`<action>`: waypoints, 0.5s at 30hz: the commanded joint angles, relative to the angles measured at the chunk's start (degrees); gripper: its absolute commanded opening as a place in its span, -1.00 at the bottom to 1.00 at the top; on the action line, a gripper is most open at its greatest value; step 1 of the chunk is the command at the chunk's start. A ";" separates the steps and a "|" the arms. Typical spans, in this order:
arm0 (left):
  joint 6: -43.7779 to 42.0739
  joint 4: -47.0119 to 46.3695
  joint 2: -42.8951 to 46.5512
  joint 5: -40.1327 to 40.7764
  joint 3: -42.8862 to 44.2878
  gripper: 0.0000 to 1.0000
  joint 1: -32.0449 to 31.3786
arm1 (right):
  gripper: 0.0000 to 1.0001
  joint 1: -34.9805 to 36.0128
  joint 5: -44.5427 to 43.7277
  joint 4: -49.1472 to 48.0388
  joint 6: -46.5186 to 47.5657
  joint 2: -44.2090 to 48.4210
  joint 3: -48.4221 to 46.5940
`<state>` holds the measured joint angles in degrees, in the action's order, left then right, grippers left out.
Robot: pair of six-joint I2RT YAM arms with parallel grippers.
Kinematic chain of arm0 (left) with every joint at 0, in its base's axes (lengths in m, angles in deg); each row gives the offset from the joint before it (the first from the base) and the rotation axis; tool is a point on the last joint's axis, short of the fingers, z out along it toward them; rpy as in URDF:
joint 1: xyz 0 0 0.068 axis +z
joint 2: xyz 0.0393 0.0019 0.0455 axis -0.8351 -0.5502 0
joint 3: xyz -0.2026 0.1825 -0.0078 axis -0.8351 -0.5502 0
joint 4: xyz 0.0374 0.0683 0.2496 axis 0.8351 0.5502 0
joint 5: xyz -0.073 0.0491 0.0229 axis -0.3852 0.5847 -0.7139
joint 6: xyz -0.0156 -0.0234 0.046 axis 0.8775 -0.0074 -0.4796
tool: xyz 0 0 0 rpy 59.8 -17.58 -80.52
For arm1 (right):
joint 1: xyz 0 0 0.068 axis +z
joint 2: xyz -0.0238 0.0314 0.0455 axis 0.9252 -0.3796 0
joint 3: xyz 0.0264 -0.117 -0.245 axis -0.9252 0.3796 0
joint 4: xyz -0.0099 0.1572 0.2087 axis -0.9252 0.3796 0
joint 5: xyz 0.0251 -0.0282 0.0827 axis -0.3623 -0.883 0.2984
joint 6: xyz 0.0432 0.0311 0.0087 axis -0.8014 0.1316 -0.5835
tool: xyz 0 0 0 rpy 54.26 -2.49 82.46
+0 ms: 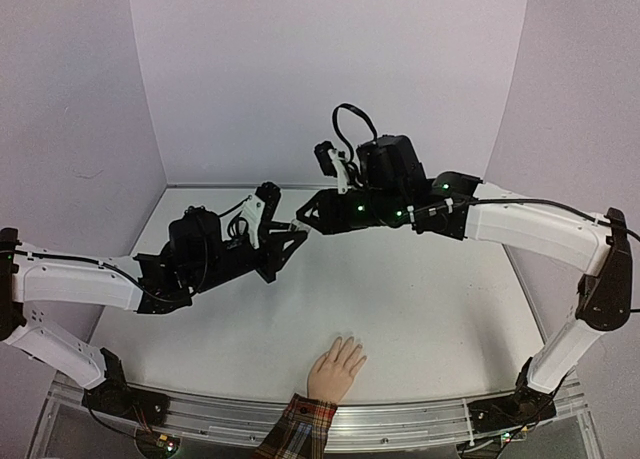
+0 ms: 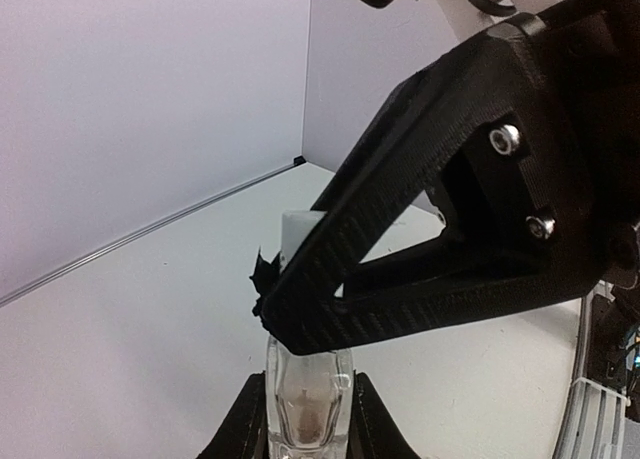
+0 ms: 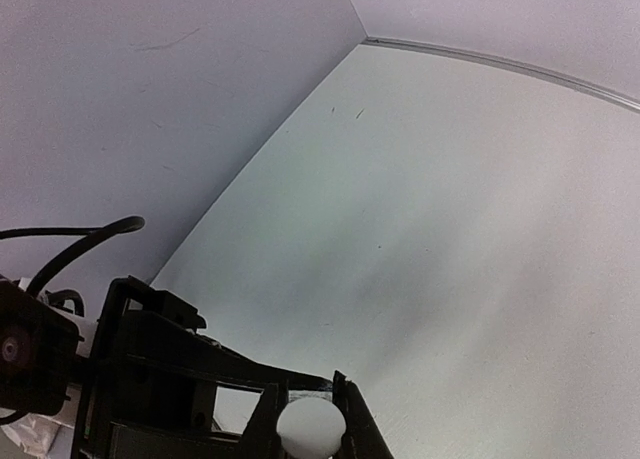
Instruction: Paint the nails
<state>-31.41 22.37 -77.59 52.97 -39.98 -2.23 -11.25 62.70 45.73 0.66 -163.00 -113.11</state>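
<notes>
Opening the polish, no painting begun.
Left end effector (image 1: pixel 291 233) clamped on small clear bottle (image 2: pixel 308 399), right end effector (image 1: pixel 306 217) clamped on its white cap (image 3: pixel 310 429), mid-air; nails (image 1: pixel 350 345) look bare, hand (image 1: pixel 337 371) lying at near counter (image 1: pixel 430 309) edge.

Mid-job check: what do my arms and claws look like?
White shells, black joints on left arm and right arm; left claw and right claw black, triangular, ribbed. A black cable loops above the right wrist, green lights on it.
</notes>
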 commanded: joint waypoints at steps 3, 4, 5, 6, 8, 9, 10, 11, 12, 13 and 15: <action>-0.24 -1.45 1.01 -8.53 0.99 -0.99 0.16 | -1.00 1.78 30.66 0.32 21.84 2.29 0.40; -0.57 -3.53 1.98 -14.79 -0.88 -1.00 0.46 | -1.00 1.77 37.02 1.72 26.91 2.63 0.70; -0.42 -5.73 2.68 -20.13 -2.32 -1.00 1.42 | -1.00 1.74 42.33 2.53 30.42 2.98 0.93; 0.61 -8.27 3.16 -26.55 -3.40 -1.00 2.54 | -1.00 1.67 44.66 4.59 32.63 2.72 0.14; 2.70 -10.14 3.34 -38.06 -4.28 -1.00 5.46 | -1.00 1.65 46.55 15.45 38.99 0.83 -5.01; 3.36 -9.73 3.33 -40.13 -4.19 -1.00 6.19 | -1.00 1.65 45.93 20.22 40.58 -0.16 -6.77; 3.28 -9.30 3.59 -39.93 -4.41 -1.00 6.67 | -1.00 1.62 43.39 22.01 41.13 -0.31 -7.82; 2.44 -9.14 4.03 -38.26 -4.85 -1.00 6.80 | -0.82 1.59 39.74 22.29 40.67 0.35 -7.79; 1.67 -9.55 4.36 -35.14 -5.45 -1.00 6.75 | -0.51 1.58 34.61 20.27 38.29 1.68 -6.74; 0.94 -10.06 4.67 -31.81 -6.08 -1.00 6.69 | -0.18 1.57 29.26 17.88 35.59 3.10 -5.54; -1.94 -10.12 5.00 -21.40 -6.87 -1.00 5.52 | 0.35 1.54 16.88 10.65 27.11 6.41 -2.35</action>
<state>-28.82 16.94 -74.33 19.64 -45.64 3.00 -12.73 88.92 61.07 35.44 -162.32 -117.95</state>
